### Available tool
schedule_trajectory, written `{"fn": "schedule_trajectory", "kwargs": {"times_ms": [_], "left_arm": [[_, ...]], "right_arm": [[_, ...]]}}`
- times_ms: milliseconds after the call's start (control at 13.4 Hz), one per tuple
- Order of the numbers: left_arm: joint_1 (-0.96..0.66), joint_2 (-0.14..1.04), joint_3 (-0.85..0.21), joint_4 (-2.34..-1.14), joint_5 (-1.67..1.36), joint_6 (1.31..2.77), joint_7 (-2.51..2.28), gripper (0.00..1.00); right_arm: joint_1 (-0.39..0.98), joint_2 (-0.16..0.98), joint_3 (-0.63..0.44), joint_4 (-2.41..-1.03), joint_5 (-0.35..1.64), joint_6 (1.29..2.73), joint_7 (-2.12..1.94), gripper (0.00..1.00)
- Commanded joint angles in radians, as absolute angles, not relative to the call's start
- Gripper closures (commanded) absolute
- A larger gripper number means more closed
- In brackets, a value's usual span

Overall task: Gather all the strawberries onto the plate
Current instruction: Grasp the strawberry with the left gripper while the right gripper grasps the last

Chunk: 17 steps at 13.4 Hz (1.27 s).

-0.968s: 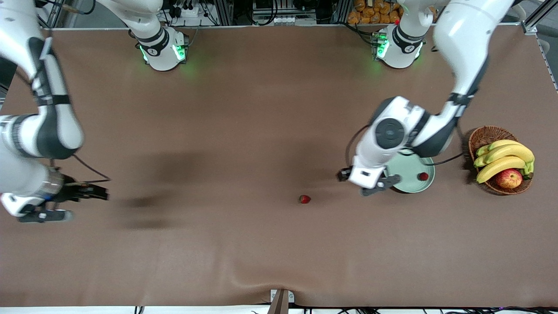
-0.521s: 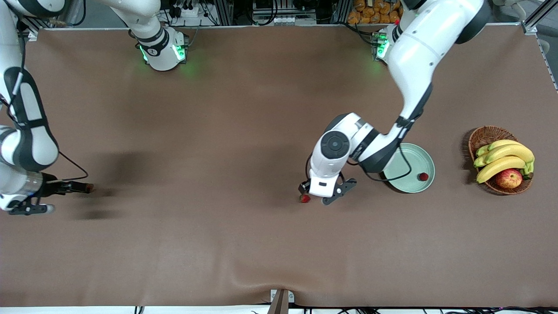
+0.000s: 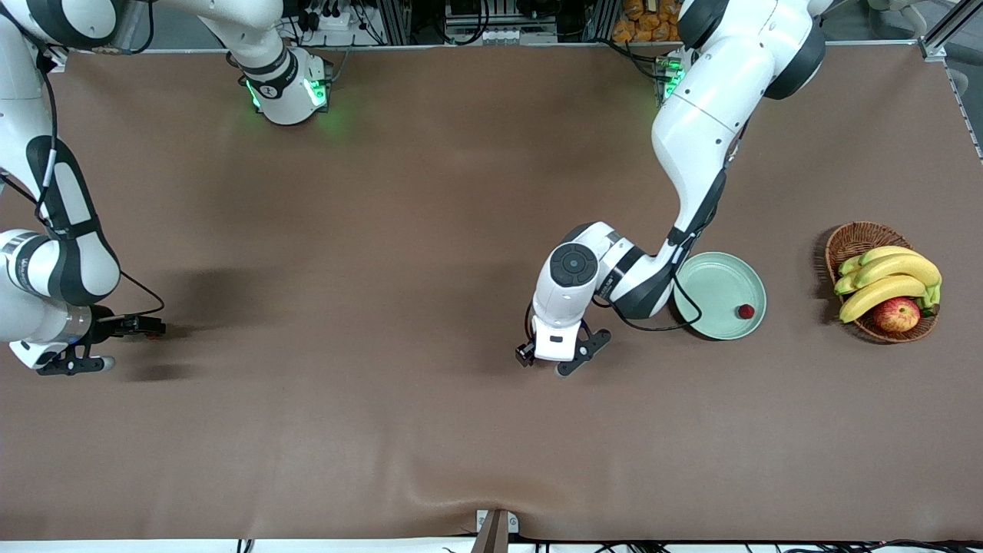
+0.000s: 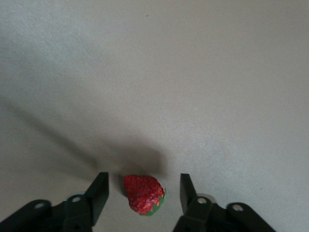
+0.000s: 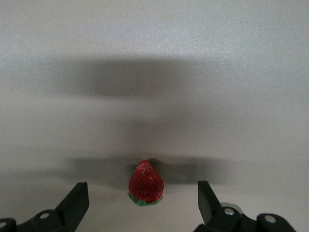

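Observation:
The pale mint-green plate [image 3: 710,286] lies toward the left arm's end of the table with one strawberry [image 3: 745,311] in it near the rim. My left gripper [image 3: 553,357] is down at the table beside the plate, toward the table's middle. It hides a second strawberry in the front view. In the left wrist view that strawberry [image 4: 142,194] lies on the table between the open fingers of the left gripper [image 4: 143,186]. My right gripper [image 3: 107,346] is low at the right arm's end. Its wrist view shows the right gripper [image 5: 142,191] open around a third strawberry [image 5: 146,182].
A brown wicker basket [image 3: 852,238] with bananas [image 3: 887,280] and a red-yellow apple [image 3: 896,314] stands beside the plate, at the left arm's end of the table. A small bracket [image 3: 495,530] sits at the table edge nearest the front camera.
My left gripper moved from the plate's edge toward the table's middle and now covers the strawberry there. My right arm shifted toward its end of the table and settled lower.

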<state>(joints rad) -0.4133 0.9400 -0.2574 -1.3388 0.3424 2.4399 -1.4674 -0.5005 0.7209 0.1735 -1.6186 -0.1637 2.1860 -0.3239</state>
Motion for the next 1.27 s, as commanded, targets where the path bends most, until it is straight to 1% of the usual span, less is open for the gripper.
{"fn": "schedule_trajectory", "kwargs": {"times_ms": [0, 74, 223, 298, 372, 447, 521, 670, 819, 893, 1042, 1191], "left_arm": [[-0.431, 0.979, -0.247, -1.302, 0.331, 2.480, -1.486, 0.42], [-0.431, 0.980, -0.247, -1.304, 0.331, 2.487, -1.486, 0.46], [-0.442, 0.977, -0.249, -1.313, 0.330, 2.484, -1.493, 0.46], [-0.446, 0.976, -0.247, -1.315, 0.334, 2.480, -1.491, 0.52], [-0.445, 0.974, -0.247, -1.318, 0.339, 2.477, -1.490, 0.69], [-0.445, 0.970, -0.247, -1.319, 0.344, 2.470, -1.483, 0.93], [-0.439, 0.956, -0.244, -1.324, 0.351, 2.438, -1.470, 1.00], [-0.416, 0.901, -0.245, -1.327, 0.373, 2.302, -1.364, 1.00], [-0.347, 0.812, -0.262, -1.338, 0.356, 2.151, -1.228, 1.00], [-0.307, 0.764, -0.293, -1.360, 0.351, 2.097, -1.160, 1.00], [-0.188, 0.694, -0.360, -1.429, 0.348, 2.033, -1.013, 1.00], [-0.067, 0.606, -0.406, -1.561, 0.348, 2.029, -0.857, 1.00]], "right_arm": [[-0.503, 0.747, 0.166, -1.629, -0.196, 2.226, -0.311, 0.00], [-0.502, 0.752, 0.158, -1.631, -0.198, 2.238, -0.311, 0.00], [-0.503, 0.756, 0.158, -1.631, -0.199, 2.238, -0.311, 0.00], [-0.503, 0.756, 0.158, -1.638, -0.202, 2.240, -0.311, 0.00], [-0.503, 0.756, 0.158, -1.643, -0.201, 2.240, -0.311, 0.47], [-0.505, 0.755, 0.158, -1.650, -0.201, 2.237, -0.311, 0.84], [-0.503, 0.755, 0.158, -1.661, -0.201, 2.235, -0.311, 0.95], [-0.506, 0.752, 0.158, -1.672, -0.201, 2.227, -0.311, 0.99], [-0.499, 0.747, 0.160, -1.666, -0.199, 2.223, -0.310, 1.00], [-0.492, 0.746, 0.161, -1.663, -0.198, 2.221, -0.308, 1.00], [-0.480, 0.730, 0.195, -1.658, -0.198, 2.221, -0.316, 1.00], [-0.469, 0.689, 0.280, -1.654, -0.198, 2.215, -0.318, 1.00]]}}
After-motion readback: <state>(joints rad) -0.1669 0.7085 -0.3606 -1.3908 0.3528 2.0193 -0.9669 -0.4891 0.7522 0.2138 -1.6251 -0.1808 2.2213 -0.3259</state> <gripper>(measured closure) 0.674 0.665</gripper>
